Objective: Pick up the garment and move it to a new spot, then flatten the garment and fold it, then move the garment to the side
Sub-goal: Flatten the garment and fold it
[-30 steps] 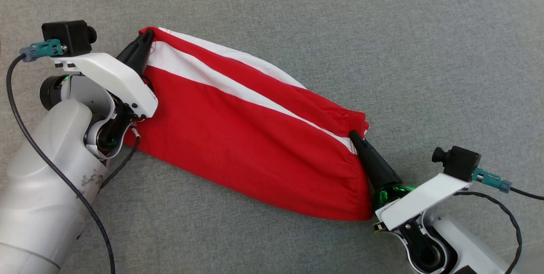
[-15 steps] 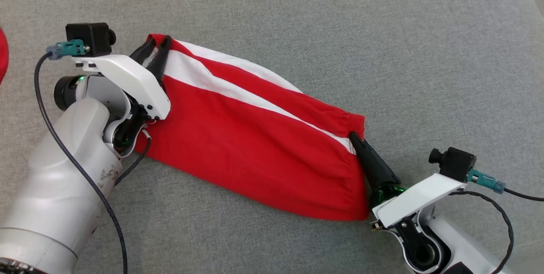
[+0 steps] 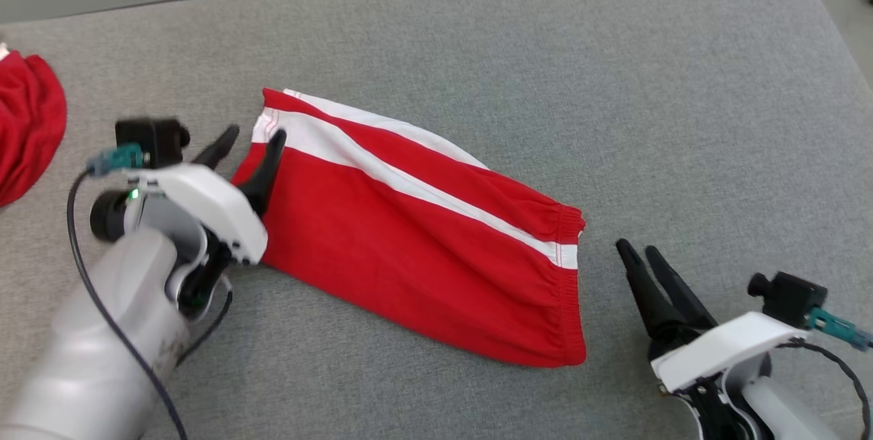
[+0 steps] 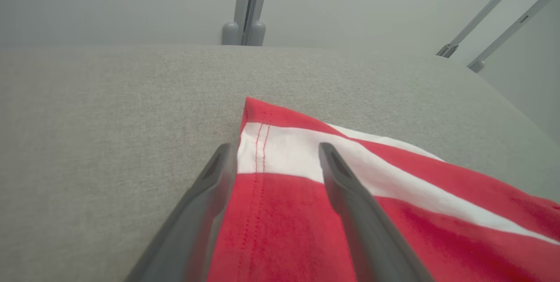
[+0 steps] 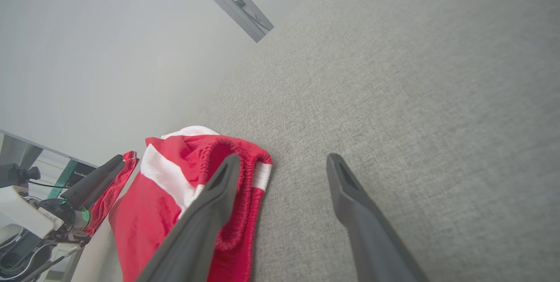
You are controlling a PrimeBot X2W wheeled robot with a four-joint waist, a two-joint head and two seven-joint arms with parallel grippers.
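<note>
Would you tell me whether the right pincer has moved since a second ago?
Yes. The right pincer has let go of the garment and backed away from its waistband end, toward the lower right, now open.

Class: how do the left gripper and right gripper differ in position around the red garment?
The left gripper straddles the red garment's edge; the right gripper stands clear. The left gripper is at the hem end, the right gripper at the waistband end. Both are open, empty.
</note>
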